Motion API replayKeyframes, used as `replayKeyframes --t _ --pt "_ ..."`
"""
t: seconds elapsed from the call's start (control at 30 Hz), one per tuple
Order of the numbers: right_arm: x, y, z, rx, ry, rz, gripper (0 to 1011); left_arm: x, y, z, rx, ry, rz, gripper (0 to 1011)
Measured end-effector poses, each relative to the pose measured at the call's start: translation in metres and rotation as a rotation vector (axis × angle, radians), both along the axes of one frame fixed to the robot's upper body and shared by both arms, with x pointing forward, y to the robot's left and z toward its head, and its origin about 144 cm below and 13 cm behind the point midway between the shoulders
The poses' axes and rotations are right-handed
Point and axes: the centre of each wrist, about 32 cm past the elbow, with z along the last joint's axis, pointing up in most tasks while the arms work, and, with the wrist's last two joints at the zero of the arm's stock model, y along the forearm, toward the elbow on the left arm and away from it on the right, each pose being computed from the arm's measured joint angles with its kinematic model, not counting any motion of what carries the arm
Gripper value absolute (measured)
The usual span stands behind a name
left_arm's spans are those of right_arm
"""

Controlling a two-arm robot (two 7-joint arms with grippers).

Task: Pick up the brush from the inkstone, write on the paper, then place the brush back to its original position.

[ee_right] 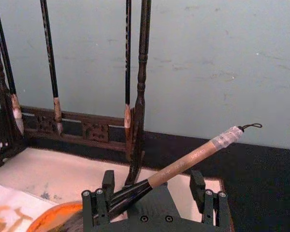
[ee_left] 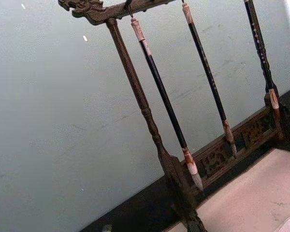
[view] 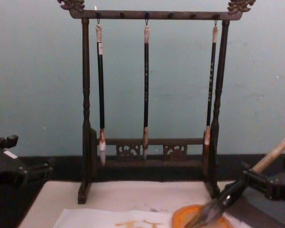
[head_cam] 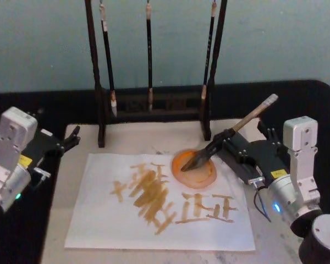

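Note:
The brush (head_cam: 247,118) lies tilted, its dark bristle head on the orange inkstone (head_cam: 207,175) and its tan handle rising toward the back right. My right gripper (head_cam: 245,137) sits just right of the inkstone, open, its fingers on either side of the black lower shaft without closing on it. From the right wrist the brush (ee_right: 183,164) crosses the wide gap close to one finger (ee_right: 94,205). In the chest view the brush (view: 270,156) slants up from the inkstone (view: 180,218). The paper (head_cam: 99,220) with orange-yellow strokes lies in front. My left gripper (head_cam: 70,138) is parked open at the mat's left edge.
A dark wooden rack (head_cam: 154,104) with three slim hanging brushes (view: 146,85) stands behind the paper on the beige mat (head_cam: 137,137). The black tabletop (head_cam: 308,99) surrounds the mat. A pale wall rises behind.

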Motion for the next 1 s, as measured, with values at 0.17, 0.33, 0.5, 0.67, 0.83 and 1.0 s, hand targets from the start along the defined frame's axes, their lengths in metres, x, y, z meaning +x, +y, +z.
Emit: replayKeyframes --t 0.17,0.33,0.5,0.67,0.83,1.0 --pt "-0.0004 0.0006 -0.0043 -0.014 0.007 -0.003 1000 0.0 0.0 0.0 0.0 0.0 0.0 1010" --pt "-0.0018 0.0011 -0.0074 -0.021 0.019 -0.001 1000 0.0 0.0 0.0 0.0 0.0 0.0 1010" --pt "-0.0027 0.0011 -0.0095 -0.025 0.03 -0.004 1000 0.0 0.0 0.0 0.0 0.0 0.0 1010" --pt "-0.0029 0.0008 -0.0097 -0.026 0.031 -0.004 1000 0.0 0.0 0.0 0.0 0.0 0.0 1010" --pt "-0.0029 0.0008 -0.0096 -0.026 0.031 -0.003 1000 0.0 0.0 0.0 0.0 0.0 0.0 1010" --pt "-0.0028 0.0009 -0.0094 -0.026 0.031 -0.002 1000 0.0 0.0 0.0 0.0 0.0 0.0 1010"
